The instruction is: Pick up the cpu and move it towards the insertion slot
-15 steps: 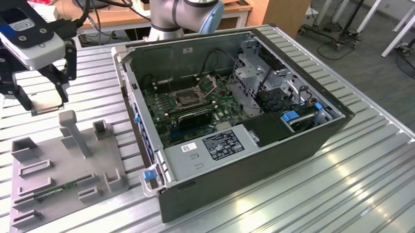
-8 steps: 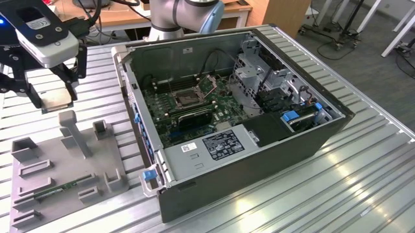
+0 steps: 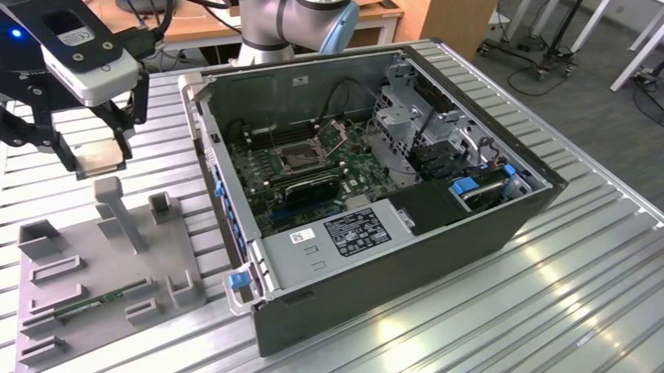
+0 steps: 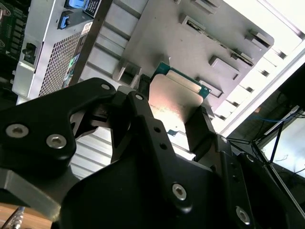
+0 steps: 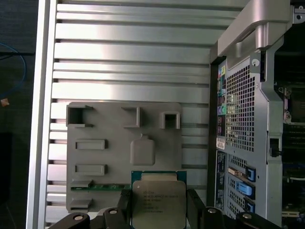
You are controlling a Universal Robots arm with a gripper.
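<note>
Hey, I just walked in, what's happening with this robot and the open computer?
The arm's gripper is shut on the cpu, holding it in the air above the grey parts tray on the exterior view's left. The insertion slot sits on the green board inside the open computer case, well apart from the gripper. A green memory stick lies in the tray.

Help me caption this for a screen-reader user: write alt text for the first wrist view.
The cpu, silver face toward the camera, is clamped between two black fingers. Behind it lies a grey parts holder with a green memory stick in it, on a ribbed metal table, beside an open computer case.
</note>
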